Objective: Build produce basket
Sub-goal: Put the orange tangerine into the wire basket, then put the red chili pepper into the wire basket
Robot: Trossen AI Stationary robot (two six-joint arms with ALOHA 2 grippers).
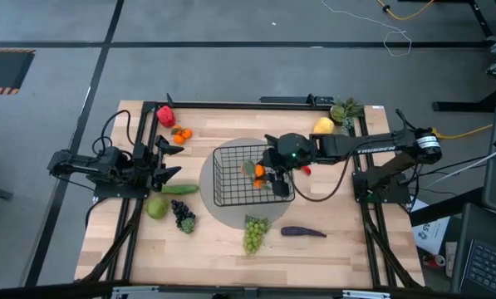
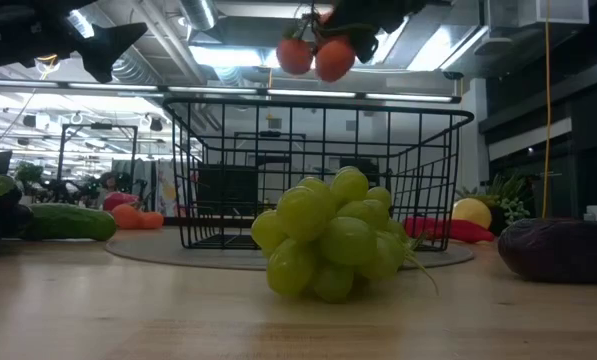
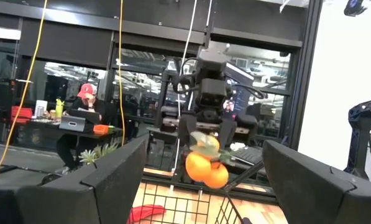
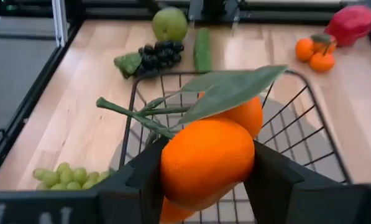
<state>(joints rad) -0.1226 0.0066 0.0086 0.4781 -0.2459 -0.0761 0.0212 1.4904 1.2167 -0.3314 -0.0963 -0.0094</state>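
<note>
Above the basket, the right gripper hangs with a leafy bunch of three oranges pinched between its fingers, the fruit clear of the wire rim and not yet resting on anything. Directly beneath it the mesh floor looks bare, so by my reading nothing has been delivered so far and this would be the first piece in. The rest of the produce lies on the table around the tool: the green grapes and the eggplant on its near side, a red chili just beside it outside the wire, a yellow pear behind it towards its own arm's base, and, across the basket from it, the cucumber, green apple, purple grapes, a second bunch of three oranges and the red pepper. The left gripper waits on that far side, near the cucumber, its jaws spread wide and holding nothing. Judged from this, the task is barely begun: one release is pending, and every other item remains to be fetched.
</note>
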